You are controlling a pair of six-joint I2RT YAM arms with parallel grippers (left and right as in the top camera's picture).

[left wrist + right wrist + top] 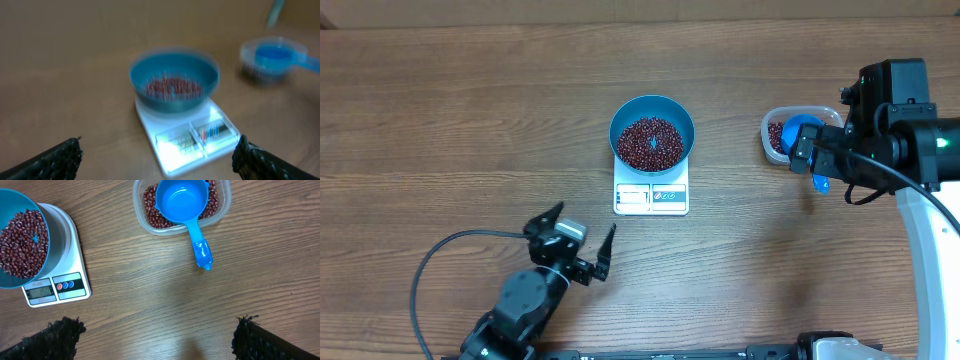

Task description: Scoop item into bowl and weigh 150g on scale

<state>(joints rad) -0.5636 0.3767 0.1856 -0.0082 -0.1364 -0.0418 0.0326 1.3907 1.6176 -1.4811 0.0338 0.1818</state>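
The beans (652, 141) lie in a loose heap inside the blue bowl (630, 110), which sits on the white scale (651, 197) near the middle of the wooden table (470, 120). More of the same beans fill the clear tub (140, 220) to the right, where the blue scoop (182, 202) rests with its cup on them and its handle hanging over the rim onto the table. The left gripper (585, 218) stands in front of the scale with its fingers spread wide and nothing between them, well apart from the bowl. The right gripper (157, 325) is likewise spread wide and empty, above bare table, near the scoop's handle but not touching it. The scale's display window shows dark digits too small to read, and beside it sits a panel with small red and blue buttons; no brand name can be made out.
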